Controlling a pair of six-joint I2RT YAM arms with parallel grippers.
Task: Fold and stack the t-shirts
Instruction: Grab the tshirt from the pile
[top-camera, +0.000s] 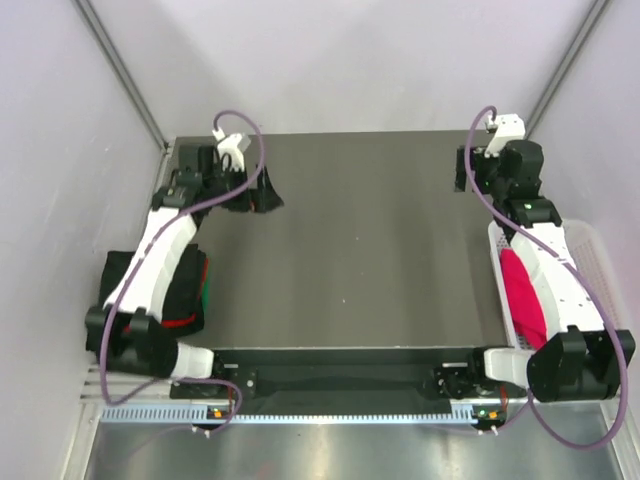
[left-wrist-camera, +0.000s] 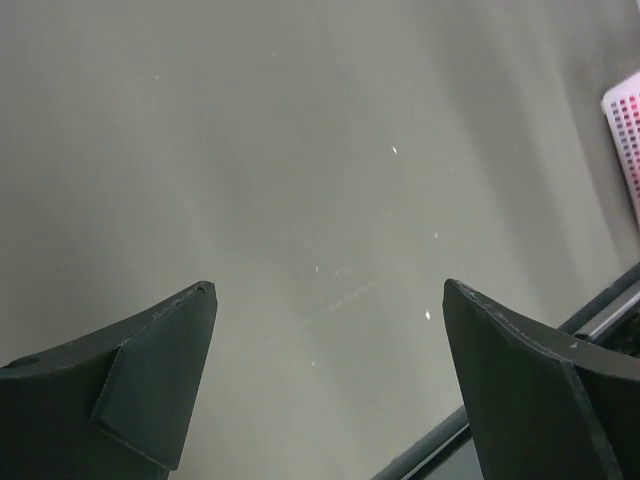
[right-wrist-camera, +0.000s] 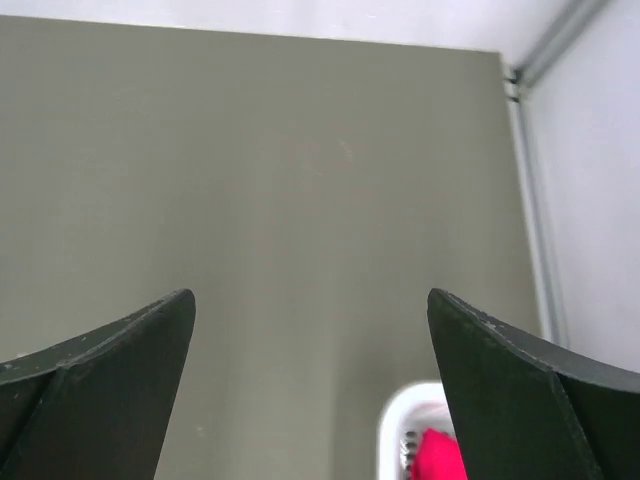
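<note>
My left arm (top-camera: 155, 250) was stretched forward from its base, elbow tucked low at the near side, forearm angled up and inward, wrist turned toward the middle. My right arm (top-camera: 550, 262) was pretty much the mirror of that: elbow folded back by its base, forearm running straight out to the far side. My left jaws and my right jaws were both spread wide with nothing between them. The left fingers (left-wrist-camera: 150, 380) and right fingers (right-wrist-camera: 110, 390) just showed up as two dark wedges with a big gap.
</note>
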